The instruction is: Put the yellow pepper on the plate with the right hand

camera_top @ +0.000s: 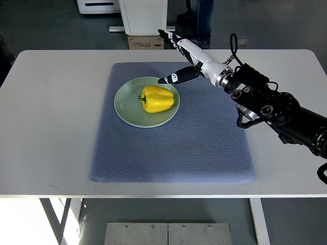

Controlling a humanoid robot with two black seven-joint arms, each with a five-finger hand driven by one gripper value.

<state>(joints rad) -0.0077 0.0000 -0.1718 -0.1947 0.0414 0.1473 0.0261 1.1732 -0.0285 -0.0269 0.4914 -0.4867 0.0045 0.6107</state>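
Observation:
A yellow pepper (pixel 158 99) with a green stem lies on a pale green plate (pixel 126 112) on the blue-grey mat (pixel 173 148). My right hand (pixel 176 58) is raised just behind and to the right of the plate. Its fingers are spread and hold nothing. The thumb tip (pixel 166 79) hovers near the plate's far right rim, apart from the pepper. The right arm comes in from the right edge. My left arm is out of view.
The white table (pixel 51 127) carries the mat at its middle. Beyond the far edge stand a white cabinet (pixel 143 15), a cardboard box (pixel 145 42) and a person's legs (pixel 202 18).

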